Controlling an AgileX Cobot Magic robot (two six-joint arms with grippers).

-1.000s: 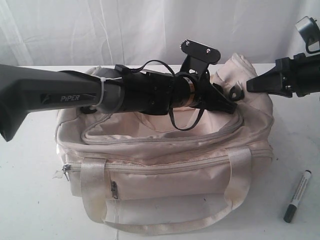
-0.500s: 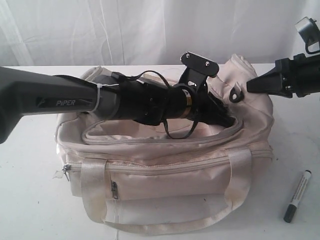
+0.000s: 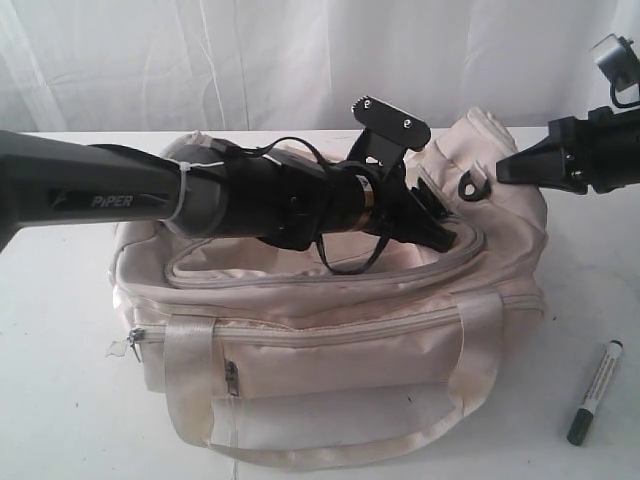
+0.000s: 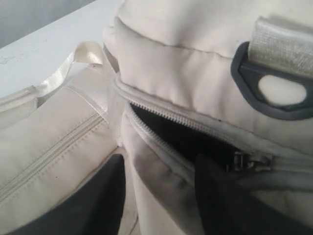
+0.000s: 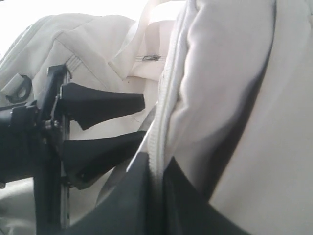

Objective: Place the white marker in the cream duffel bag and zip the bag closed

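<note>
The white marker (image 3: pixel 595 392), slim with a printed white barrel and dark cap, lay on the table (image 3: pixel 60 400) near the cream duffel bag's (image 3: pixel 330 350) right end. The left gripper (image 4: pixel 160 161) stood open astride the bag's zip edge. The right gripper (image 5: pixel 155 159) pinched its seam.

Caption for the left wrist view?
Left jaws spread astride the part-open zip edge of the cream duffel bag, slider just ahead.
</note>
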